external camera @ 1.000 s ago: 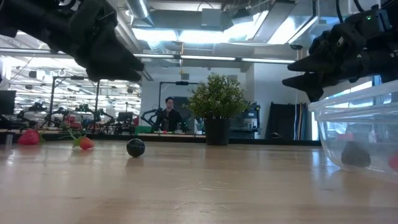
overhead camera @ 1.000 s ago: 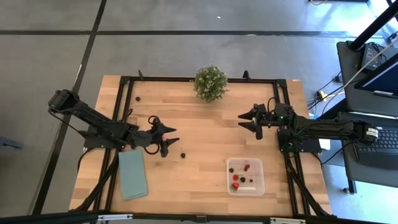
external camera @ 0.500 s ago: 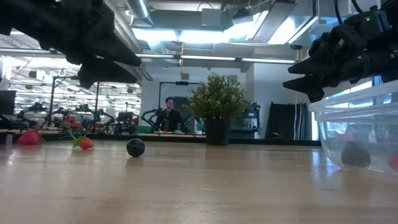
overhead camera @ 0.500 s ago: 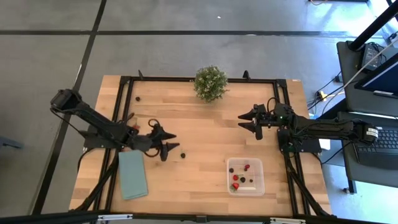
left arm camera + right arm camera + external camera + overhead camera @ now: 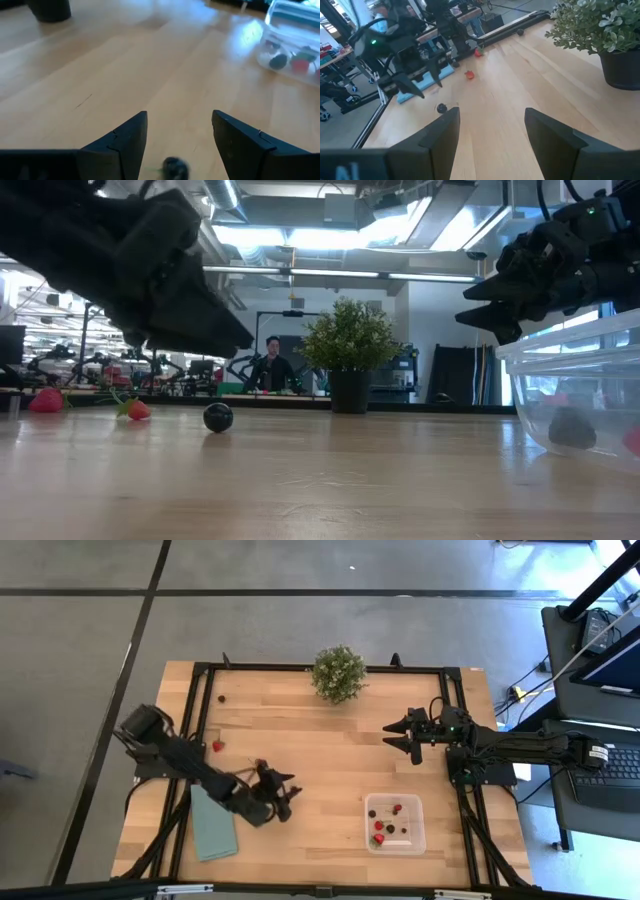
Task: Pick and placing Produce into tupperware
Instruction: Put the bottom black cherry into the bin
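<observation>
My left gripper (image 5: 288, 797) is open, low over the table's middle-left. One dark berry (image 5: 172, 167) lies on the wood between its fingers, near their base, untouched; it also shows as the dark berry (image 5: 218, 417) in the low view. The clear tupperware (image 5: 393, 823) stands toward the near right and holds several red and dark berries. A red berry (image 5: 216, 746) and a dark one (image 5: 221, 698) lie on the left part of the table. My right gripper (image 5: 400, 736) hangs open above the right side, off the table.
A bushy potted plant (image 5: 337, 673) stands at the far edge's middle. A flat teal cloth (image 5: 212, 825) lies near the left arm at the near-left. Bare wood stretches between the left gripper and the tupperware. A person (image 5: 270, 365) sits far behind the table.
My left arm has swung toward the table's near edge and a little to the right, turning its open gripper over the loose dark berry. The red berry it covered on the left now shows. The right arm has kept still.
</observation>
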`<state>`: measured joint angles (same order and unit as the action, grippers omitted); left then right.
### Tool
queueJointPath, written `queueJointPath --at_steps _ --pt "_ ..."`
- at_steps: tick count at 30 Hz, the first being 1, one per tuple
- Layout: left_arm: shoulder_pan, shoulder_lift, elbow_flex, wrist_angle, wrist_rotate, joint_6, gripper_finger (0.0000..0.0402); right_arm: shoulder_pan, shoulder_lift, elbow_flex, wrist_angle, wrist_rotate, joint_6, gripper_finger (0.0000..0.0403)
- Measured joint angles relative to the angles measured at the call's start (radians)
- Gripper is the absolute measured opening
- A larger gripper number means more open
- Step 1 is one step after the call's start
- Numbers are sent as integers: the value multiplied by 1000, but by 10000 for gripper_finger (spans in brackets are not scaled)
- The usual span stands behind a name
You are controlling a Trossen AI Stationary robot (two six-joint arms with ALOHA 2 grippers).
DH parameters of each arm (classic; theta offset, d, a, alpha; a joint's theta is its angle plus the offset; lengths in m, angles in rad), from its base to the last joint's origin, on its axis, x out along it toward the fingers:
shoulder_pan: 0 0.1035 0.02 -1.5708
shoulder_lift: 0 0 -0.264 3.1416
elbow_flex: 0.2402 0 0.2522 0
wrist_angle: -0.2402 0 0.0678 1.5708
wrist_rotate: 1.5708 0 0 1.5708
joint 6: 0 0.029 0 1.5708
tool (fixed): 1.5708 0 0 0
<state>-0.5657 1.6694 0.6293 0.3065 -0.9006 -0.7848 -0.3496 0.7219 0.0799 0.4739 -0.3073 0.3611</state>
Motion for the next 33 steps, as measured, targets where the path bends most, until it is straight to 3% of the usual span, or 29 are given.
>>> queueJointPath --at_steps 5,11,22,33 --pt "-33 115 112 -17 -81 28 213 0 0 0 -1 0 0 226" --pt "-32 207 220 -196 -100 -51 213 0 0 0 -1 0 2 226" --pt "-83 217 224 -393 -114 -270 213 0 0 0 -2 0 -4 226" --pt "-62 282 222 -389 -105 -328 213 0 0 0 -12 0 -7 226"
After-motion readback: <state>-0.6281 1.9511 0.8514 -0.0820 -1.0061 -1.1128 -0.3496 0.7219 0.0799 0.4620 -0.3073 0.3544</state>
